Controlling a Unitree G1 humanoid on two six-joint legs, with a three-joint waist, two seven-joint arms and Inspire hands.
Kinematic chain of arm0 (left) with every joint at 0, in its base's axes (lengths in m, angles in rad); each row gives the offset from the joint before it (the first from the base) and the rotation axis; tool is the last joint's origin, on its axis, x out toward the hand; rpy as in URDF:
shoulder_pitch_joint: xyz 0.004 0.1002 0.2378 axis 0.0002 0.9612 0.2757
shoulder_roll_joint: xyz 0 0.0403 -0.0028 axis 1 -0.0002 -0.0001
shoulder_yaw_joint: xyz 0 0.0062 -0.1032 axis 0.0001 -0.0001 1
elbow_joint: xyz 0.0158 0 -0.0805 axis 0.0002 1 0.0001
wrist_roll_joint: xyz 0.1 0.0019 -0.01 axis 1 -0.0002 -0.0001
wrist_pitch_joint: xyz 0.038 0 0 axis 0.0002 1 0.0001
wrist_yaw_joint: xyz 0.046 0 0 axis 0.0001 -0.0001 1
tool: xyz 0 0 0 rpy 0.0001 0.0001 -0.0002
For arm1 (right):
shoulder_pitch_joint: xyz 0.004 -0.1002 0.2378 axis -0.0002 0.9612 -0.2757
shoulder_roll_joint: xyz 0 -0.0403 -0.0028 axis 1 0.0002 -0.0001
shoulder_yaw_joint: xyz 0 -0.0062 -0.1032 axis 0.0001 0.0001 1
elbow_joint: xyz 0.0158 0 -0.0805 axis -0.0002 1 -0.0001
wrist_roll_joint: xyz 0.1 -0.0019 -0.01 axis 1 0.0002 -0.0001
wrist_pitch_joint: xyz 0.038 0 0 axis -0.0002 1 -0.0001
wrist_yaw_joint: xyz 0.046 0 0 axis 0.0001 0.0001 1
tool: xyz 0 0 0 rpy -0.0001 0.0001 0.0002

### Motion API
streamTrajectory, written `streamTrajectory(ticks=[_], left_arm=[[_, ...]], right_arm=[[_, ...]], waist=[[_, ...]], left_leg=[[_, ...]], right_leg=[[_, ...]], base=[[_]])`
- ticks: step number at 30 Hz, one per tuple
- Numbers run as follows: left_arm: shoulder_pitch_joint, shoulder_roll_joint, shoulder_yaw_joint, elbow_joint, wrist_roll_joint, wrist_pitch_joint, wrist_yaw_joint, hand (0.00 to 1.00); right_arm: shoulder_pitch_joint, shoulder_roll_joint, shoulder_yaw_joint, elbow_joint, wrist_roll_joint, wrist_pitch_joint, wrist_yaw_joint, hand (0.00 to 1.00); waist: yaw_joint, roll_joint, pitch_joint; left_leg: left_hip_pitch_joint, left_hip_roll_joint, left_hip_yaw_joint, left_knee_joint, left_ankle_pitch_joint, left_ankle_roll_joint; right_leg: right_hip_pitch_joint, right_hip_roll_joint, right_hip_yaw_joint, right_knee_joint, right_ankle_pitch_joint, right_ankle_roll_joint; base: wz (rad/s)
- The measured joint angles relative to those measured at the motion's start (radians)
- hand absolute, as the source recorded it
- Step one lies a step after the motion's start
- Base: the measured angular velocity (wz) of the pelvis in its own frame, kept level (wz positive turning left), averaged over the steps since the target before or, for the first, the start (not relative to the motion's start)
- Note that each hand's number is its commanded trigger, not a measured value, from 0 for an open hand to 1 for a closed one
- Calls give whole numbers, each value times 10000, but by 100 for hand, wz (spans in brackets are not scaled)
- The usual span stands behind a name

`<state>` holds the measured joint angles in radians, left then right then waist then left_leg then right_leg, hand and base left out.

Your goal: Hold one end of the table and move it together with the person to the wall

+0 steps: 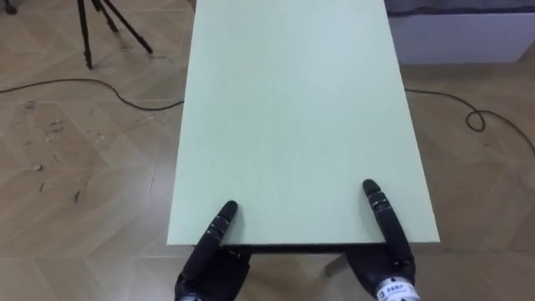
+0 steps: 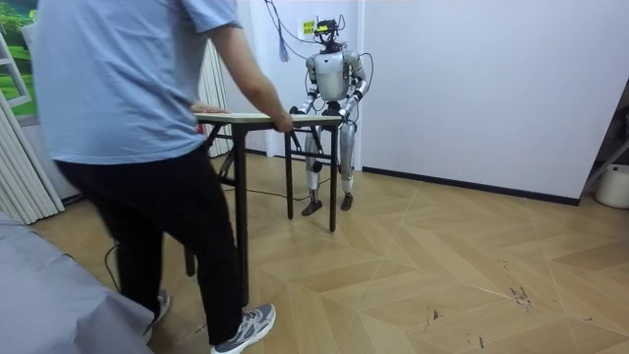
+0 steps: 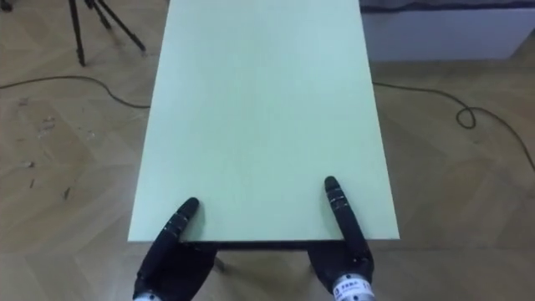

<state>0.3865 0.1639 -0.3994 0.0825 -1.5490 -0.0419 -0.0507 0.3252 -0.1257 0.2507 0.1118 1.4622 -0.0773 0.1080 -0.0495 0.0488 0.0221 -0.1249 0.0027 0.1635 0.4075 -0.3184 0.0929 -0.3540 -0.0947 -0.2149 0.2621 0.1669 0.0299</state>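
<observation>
Left robot hand (image 1: 214, 251) and right robot hand (image 1: 391, 242) sit at the near corners of the worktop (image 1: 292, 109), whether clamped or loose I cannot tell; a person (image 2: 128, 98) holds the far end, likely sharing the load.

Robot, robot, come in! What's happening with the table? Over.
Left hand, right hand at table's near edge. Person holds far end. Cable and tripod on floor alongside.

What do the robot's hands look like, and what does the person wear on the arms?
The left hand and right hand are black and glossy, built of slim jointed segments; the right carries a small white tag at its back. The person wears a light blue short-sleeved shirt.
</observation>
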Motion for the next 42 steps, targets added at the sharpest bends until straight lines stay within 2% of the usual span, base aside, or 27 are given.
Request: streamTrajectory(ticks=[1, 2, 4, 5, 8, 10, 13, 14, 16, 18, 20, 21, 24, 26, 27, 28, 30, 31, 32, 33, 34, 35, 36, 37, 38, 40, 42], left_arm=[[5, 35, 0, 0, -15, 7, -1, 100], [2, 76, -25, 20, -31, 102, 1, 100], [22, 212, -188, 16, 58, 108, 3, 100], [102, 233, -181, -20, 105, 103, 2, 100], [137, 177, -159, -41, 118, 112, 1, 100], [115, 110, -89, -78, 148, 112, 1, 100], [94, 132, 106, -398, 187, 57, 1, 100], [-5, 164, 176, -418, 192, 57, 1, 100], [-164, 203, 226, -494, 240, 38, 1, 100], [-291, 287, 288, -559, 261, -15, 1, 100], [-413, 378, 415, -576, 263, -55, 1, 100], [-414, 351, 439, -576, 285, -81, 1, 100], [-305, 416, 340, -582, 396, -92, 4, 100], [-255, 472, 258, -581, 423, -92, 12, 100], [-229, 476, 239, -581, 384, -97, 12, 100], [-166, 483, 206, -578, 369, -96, 12, 100], [-148, 485, 171, -527, 356, -95, 12, 100], [-190, 519, 177, -510, 365, -95, 14, 100], [-301, 576, 202, -506, 348, -90, 13, 100], [-342, 560, 235, -486, 332, -92, 12, 100], [-262, 515, 248, -475, 310, -181, -46, 100], [-27, 455, 205, -475, 224, -233, -62, 100], [65, 403, 184, -474, 134, -237, -62, 100], [208, 352, 127, -475, 75, -237, -68, 100], [323, 244, 138, -473, 97, -243, -90, 100], [386, 132, 143, -472, 128, -251, -90, 100], [376, 74, 163, -481, 150, -247, -89, 100]], right_arm=[[4, 21, -35, 1, -27, 68, 0, 100], [201, 51, -77, -46, -7, 84, 0, 100], [589, 88, -97, -199, 140, 23, 0, 100], [645, 93, -89, -202, 258, 43, 2, 100], [656, 41, 54, -229, 312, -73, 1, 100], [557, 24, 109, -230, 316, -172, 2, 100], [179, 14, 328, -231, 405, -309, 32, 100], [8, -6, 362, -229, 411, -332, 35, 100], [-165, 48, 357, -228, 413, -325, 35, 100], [-341, 112, 341, -196, 418, -325, 34, 100], [-534, 358, 401, -50, 399, -348, 28, 100], [-558, 391, 392, -24, 402, -354, 22, 100], [-271, 429, 394, 19, 604, -351, 64, 100], [-145, 438, 385, 22, 629, -352, 92, 100], [-138, 419, 383, 25, 630, -351, 92, 100], [-110, 359, 357, 34, 635, -328, 91, 100], [-100, 386, 393, 128, 639, -415, 92, 100], [-116, 433, 392, 164, 610, -435, 91, 100], [-185, 479, 376, 164, 614, -436, 95, 100], [-248, 488, 355, 186, 596, -418, 104, 100], [-360, 525, 366, 315, 551, -384, 162, 100], [-360, 376, 426, 337, 506, -356, 139, 100], [-362, 293, 448, 336, 503, -308, 123, 100], [-363, 212, 539, 337, 502, -294, 118, 100], [-355, 174, 545, 336, 414, -297, 119, 100], [-353, 140, 505, 316, 225, -312, 123, 100], [-382, 62, 504, 222, 195, -333, 123, 100]], waist=[[-8, -7, 5], [-181, -76, -9], [-270, -247, -83], [-261, -407, -137], [60, -709, -105], [285, -883, -72], [441, -1116, -88], [473, -1148, -85], [600, -1187, -82], [839, -1206, -69], [1130, -1297, -53], [1183, -1307, -52], [1135, -1216, -36], [1116, -1159, -42], [1097, -1124, -53], [1073, -1021, -95], [1106, -847, -87], [1148, -777, -97], [1293, -739, -77], [1278, -778, -36], [1317, -920, 70], [1483, -928, 78], [1564, -893, 81], [1628, -811, 100], [1512, -711, 151], [1124, -514, 162], [954, -272, 153]], left_leg=[[-97, 10, 220, 33, 66, 87], [-206, -1, 620, 60, 181, 224], [-228, -35, 1193, -79, 383, 369], [-274, -153, 1452, -148, 527, 473], [-555, -468, 1825, -120, 798, 682], [-895, -532, 2078, -75, 1002, 756], [-1872, -455, 2427, 103, 1450, 812], [-2330, -359, 2503, 265, 1644, 838], [-2921, -56, 2551, 435, 1966, 802], [-3347, 356, 2574, 317, 2423, 720], [-3659, 815, 2545, 132, 2936, 438], [-3705, 905, 2534, 64, 3090, 430], [-3732, 1146, 2114, -428, 3785, -77], [-3751, 1312, 1901, -864, 4247, -709], [-3751, 1367, 1888, -970, 4356, -824], [-3744, 1442, 1805, -1200, 4622, -805], [-3681, 1503, 1584, -1581, 5148, -809], [-3600, 1546, 1427, -2114, 5619, -1395], [-3494, 1541, 997, -2823, 6435, -2503], [-3544, 1577, 670, -2772, 6611, -2766], [-3717, 1549, 476, -1220, 5708, -1817], [-3715, 1604, 471, 642, 4221, -967], [-3693, 1666, 439, 1619, 3541, -937], [-3564, 1778, 335, 3202, 2474, -1005], [-3217, 1791, 18, 4367, 1729, -1114], [-2422, 1822, -451, 5352, 1015, -1336], [-1359, 2141, -577, 5484, 742, -1490]], right_leg=[[-29, -108, 79, 148, -41, 246], [-215, -518, 148, 1706, -1100, 435], [-307, -1138, 226, 4735, -2598, 349], [-195, -1445, 478, 6425, -3152, 483], [1189, -1852, 1040, 7971, -3693, 594], [2221, -1830, 1206, 7580, -3783, 657], [3610, -1608, 1212, 5031, -4054, 748], [3952, -1439, 1332, 3755, -4893, 802], [4122, -1034, 1320, 2462, -5530, 720], [4046, -620, 1361, 1530, -5701, 602], [3816, -184, 1222, 900, -5851, 358], [3774, -91, 1154, 790, -5920, 338], [3703, 392, 617, 791, -5841, -47], [3562, 694, 328, 838, -5722, -275], [3511, 804, 314, 844, -5657, -308], [3422, 980, 299, 884, -5537, -327], [3308, 1236, 207, 1062, -5495, -437], [3166, 1432, 181, 1073, -5397, -598], [2898, 1606, 164, 1033, -5167, -830], [2774, 1500, 40, 1052, -5079, -959], [2652, 1239, -201, 1297, -5075, -1037], [2654, 971, -348, 1412, -5096, -1125], [2646, 872, -402, 1419, -5045, -1117], [2643, 734, -619, 1391, -4919, -1055], [2641, 712, -775, 1386, -4805, -997], [2566, 739, -1128, 1435, -4788, -1021], [2283, 823, -1248, 1710, -4779, -1035]], base=[[39], [61], [58], [15], [-25], [-31], [-27], [-12], [-13], [-29], [-39], [-19], [27], [24], [7], [9], [15], [8], [-3], [-22], [-47], [-54], [-62], [-32], [-8], [42], [30]])
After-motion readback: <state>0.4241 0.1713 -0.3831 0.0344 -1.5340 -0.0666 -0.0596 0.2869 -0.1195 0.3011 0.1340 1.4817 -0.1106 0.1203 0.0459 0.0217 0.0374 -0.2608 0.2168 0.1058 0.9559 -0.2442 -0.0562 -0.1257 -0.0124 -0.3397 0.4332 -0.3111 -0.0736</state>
